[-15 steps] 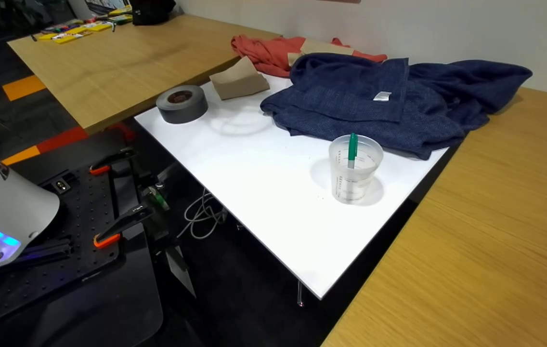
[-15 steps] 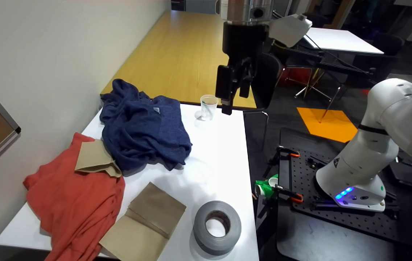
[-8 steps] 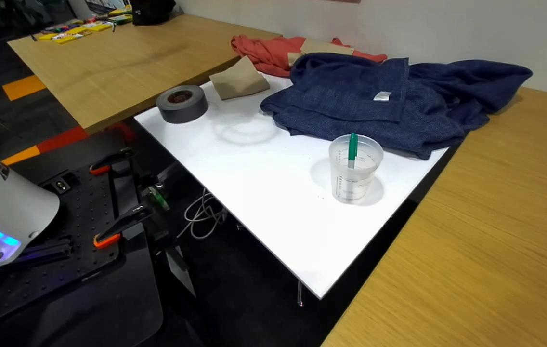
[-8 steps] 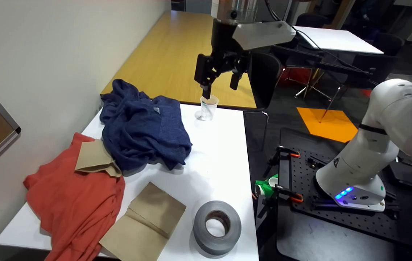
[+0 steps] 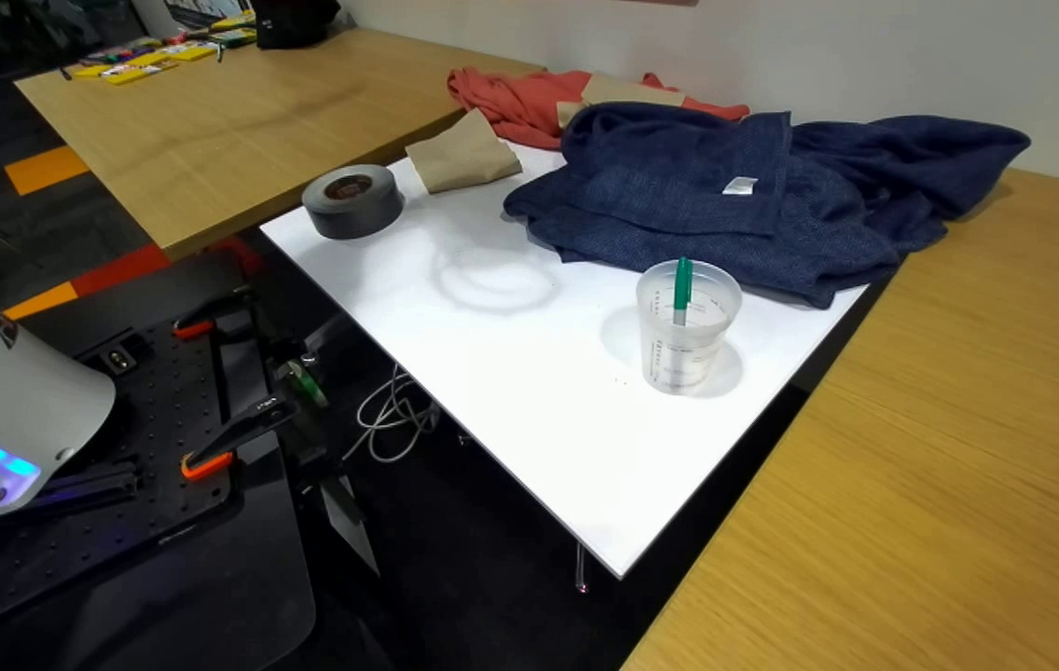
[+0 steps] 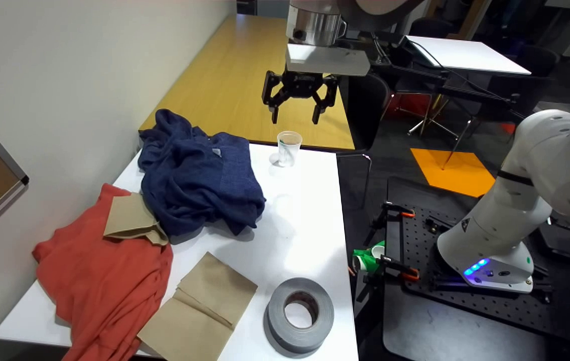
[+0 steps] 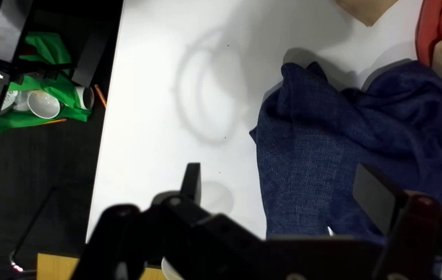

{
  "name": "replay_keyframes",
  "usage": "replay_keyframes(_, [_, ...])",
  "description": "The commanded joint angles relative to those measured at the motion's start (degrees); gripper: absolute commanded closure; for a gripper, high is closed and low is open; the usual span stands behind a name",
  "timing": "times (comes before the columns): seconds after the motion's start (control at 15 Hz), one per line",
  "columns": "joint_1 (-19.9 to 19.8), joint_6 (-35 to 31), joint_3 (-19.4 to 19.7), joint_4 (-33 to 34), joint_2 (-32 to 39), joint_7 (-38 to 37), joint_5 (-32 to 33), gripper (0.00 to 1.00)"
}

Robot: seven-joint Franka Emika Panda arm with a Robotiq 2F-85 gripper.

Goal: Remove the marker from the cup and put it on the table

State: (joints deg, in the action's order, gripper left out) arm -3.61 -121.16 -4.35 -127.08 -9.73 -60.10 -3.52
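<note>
The green marker (image 5: 682, 284) stands in the clear plastic cup (image 5: 688, 359), its green end above the rim. The cup (image 6: 289, 154) stands upright near the table's end, with the marker a faint dark green streak inside. The white table (image 5: 483, 363) bears it. My gripper (image 6: 295, 120) is open and empty, pointing down, and appears above the cup in an exterior view; its exact height and offset are unclear. In the wrist view my gripper (image 7: 275, 177) spreads over the table and blue cloth. Only a bit of the cup's rim (image 7: 169, 270) shows; the marker is hidden there.
A dark blue cloth (image 6: 199, 175) lies beside the cup. A red cloth (image 6: 109, 281), brown paper (image 6: 215, 291) and a grey tape roll (image 6: 300, 316) lie farther along the table. Wooden tables (image 5: 958, 466) adjoin both ends. A wall (image 6: 89, 65) runs behind.
My gripper has turned and shifted left in the exterior view, so both spread fingers now show side by side. Its shadow on the table has moved. The cup and marker have not moved.
</note>
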Motion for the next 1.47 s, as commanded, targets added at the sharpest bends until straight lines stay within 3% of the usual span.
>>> replay_keyframes(0.0, [-1.25,-4.67,1.98,-1.29,1.67,-8.29,0.47,0.00])
replay_keyframes(0.47, [-2.27,-11.90,4.99,-3.53,3.33,-26.56,0.91,0.00])
replay_keyframes(0.53, [-1.69,-9.09,5.40,-1.96,4.22,-21.39,0.24,0.00])
replay_keyframes(1.0, [-2.11,-10.43,5.73,-1.87,4.84,-26.22,0.70,0.00])
replay_keyframes(1.4, [-4.47,-10.75,9.83,1.10,9.24,-28.03,-0.46,0.00])
